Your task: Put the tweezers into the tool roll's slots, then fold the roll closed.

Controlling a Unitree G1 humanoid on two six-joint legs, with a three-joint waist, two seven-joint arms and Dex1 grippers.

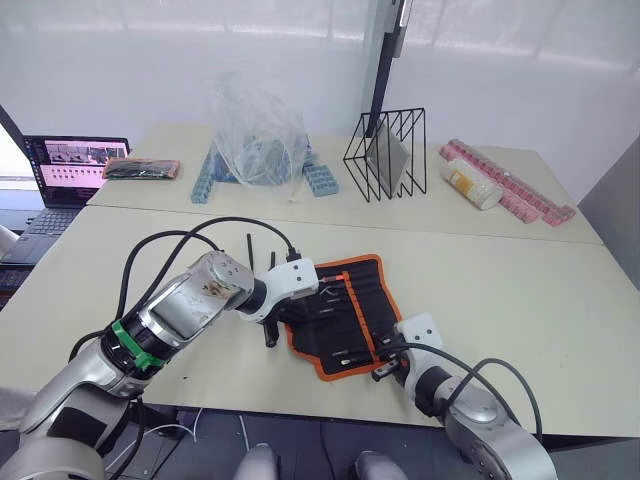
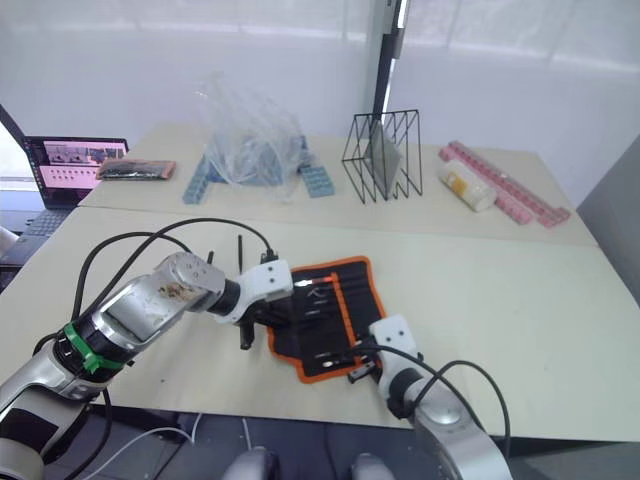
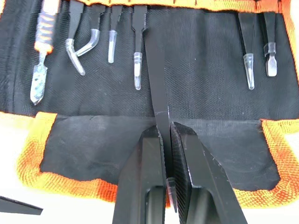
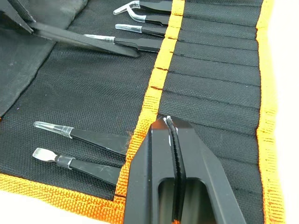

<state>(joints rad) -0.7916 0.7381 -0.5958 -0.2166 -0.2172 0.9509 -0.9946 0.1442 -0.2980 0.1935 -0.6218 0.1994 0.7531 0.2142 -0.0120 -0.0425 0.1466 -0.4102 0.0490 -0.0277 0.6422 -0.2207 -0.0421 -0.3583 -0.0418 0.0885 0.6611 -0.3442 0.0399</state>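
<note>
The tool roll (image 1: 345, 322) lies open on the near table, black with orange binding. Several capped tools sit in its slots (image 4: 210, 70). My left gripper (image 1: 312, 290) is over the roll's left part, shut on one black tweezers (image 3: 156, 105) whose blunt end points in among the seated tools. My right gripper (image 1: 385, 367) is at the roll's near right corner, shut with nothing between its fingers (image 4: 154, 154), its tips resting beside the orange middle band (image 4: 150, 93). Two loose tweezers (image 1: 250, 246) lie on the table just behind my left gripper.
Beyond the table's left edge is a laptop; on the far table are a black-orange flat packet (image 1: 140, 168), a clear plastic bag over blue trays (image 1: 258, 140), a black wire rack (image 1: 387, 155), a white jar (image 1: 470, 183) and pink pill boxes (image 1: 520, 190).
</note>
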